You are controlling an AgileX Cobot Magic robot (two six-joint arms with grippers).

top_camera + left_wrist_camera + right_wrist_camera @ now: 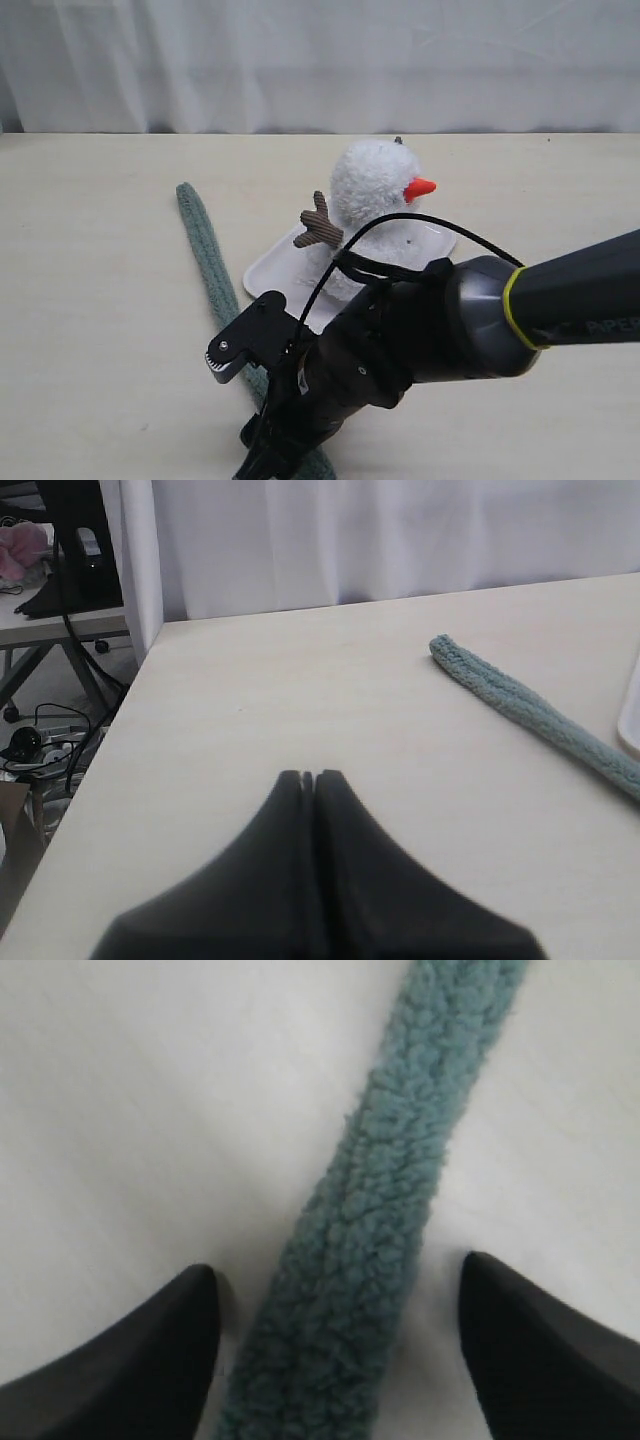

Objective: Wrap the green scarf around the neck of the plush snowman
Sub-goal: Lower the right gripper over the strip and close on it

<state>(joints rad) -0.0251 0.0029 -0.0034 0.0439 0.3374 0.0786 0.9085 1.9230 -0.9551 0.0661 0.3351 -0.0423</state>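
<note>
One white tray (pixel 268 272) holds the plush snowman (pixel 372 185), nose rightward. The green scarf (pixel 205 250) runs lengthwise far-left to near-right; right pincer (pixel 340 1272) wide astride it, left pincer (pixel 308 776) closed.

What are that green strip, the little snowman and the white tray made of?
The green scarf looks like fuzzy knitted or fleece fabric: curly matte pile. The plush snowman seems fluffy white plush, with a ribbed brown corduroy-like arm and a smooth orange nose. The tray appears hard, slightly glossy white, likely plastic or ceramic; I cannot tell which.
</note>
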